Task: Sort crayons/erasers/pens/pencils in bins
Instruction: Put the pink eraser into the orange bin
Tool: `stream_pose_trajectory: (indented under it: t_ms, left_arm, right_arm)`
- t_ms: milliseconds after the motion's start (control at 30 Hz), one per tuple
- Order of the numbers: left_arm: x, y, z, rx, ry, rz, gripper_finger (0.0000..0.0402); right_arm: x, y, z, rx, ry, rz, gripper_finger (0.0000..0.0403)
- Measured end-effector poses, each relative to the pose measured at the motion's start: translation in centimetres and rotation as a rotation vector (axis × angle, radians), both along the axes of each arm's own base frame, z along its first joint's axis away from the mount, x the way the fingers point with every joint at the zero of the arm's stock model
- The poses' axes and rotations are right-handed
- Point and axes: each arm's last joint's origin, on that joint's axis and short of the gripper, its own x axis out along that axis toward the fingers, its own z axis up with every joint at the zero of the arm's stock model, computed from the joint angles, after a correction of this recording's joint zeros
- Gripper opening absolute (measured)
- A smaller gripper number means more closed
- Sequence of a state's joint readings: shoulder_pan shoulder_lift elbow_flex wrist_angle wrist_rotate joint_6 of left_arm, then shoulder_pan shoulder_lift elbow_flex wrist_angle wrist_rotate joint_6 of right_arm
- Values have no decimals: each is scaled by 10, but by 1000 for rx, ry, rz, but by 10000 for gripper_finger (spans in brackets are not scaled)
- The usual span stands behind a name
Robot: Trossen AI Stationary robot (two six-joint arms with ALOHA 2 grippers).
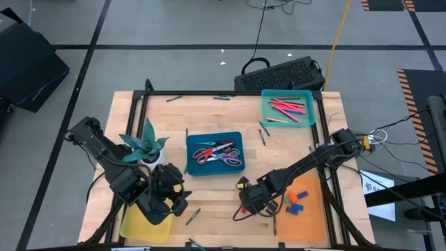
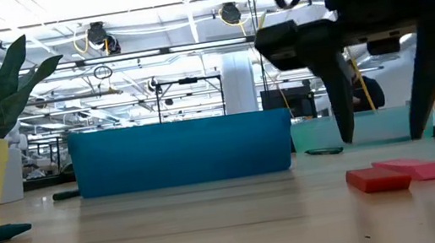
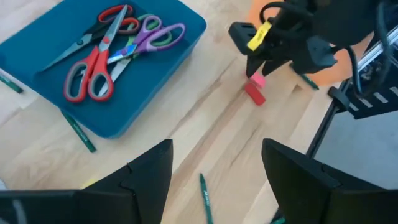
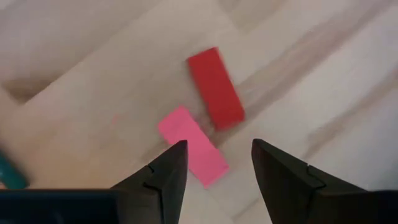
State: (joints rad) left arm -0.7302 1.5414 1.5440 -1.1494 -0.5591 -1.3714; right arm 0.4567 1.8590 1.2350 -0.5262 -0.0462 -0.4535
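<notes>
A red eraser [image 4: 214, 87] and a pink eraser [image 4: 193, 146] lie flat on the wooden table, side by side, just left of the orange bin [image 1: 312, 213]. My right gripper [image 4: 214, 168] hovers open right above them, its fingers pointing down on either side of the pink eraser's near end; in the low view the right gripper [image 2: 382, 139] has its fingertips above the erasers. My left gripper [image 3: 214, 180] is open and holds nothing, over the yellow bin [image 1: 143, 226] at the table's near left.
The blue bin [image 1: 214, 153] holds scissors mid-table. The teal bin [image 1: 287, 108] with red sticks stands at the far right. Several erasers [image 1: 296, 202] lie in the orange bin. A potted plant [image 1: 143, 146] stands near my left arm. Green pencils [image 1: 193, 215] lie loose on the table.
</notes>
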Motion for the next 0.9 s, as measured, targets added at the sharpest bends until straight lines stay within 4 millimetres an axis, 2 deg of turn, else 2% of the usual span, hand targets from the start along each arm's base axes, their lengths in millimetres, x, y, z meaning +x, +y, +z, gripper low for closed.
stream_pose_trajectory:
  t_ms: [200, 400, 567, 900]
  left_arm:
    - [-3, -4, 0, -33, -7, 17, 248]
    - [-3, -4, 0, -35, -7, 20, 248]
    - [-1, -1, 0, -39, -7, 36, 248]
    - [3, 4, 0, -36, -8, 57, 248]
  right_arm:
    - [1, -8, -7, -12, 48, 146, 187]
    - [3, -6, -19, -38, 46, 274, 202]
    - [6, -5, -26, -35, 43, 334, 170]
    - [6, -6, -27, -41, 45, 331, 90]
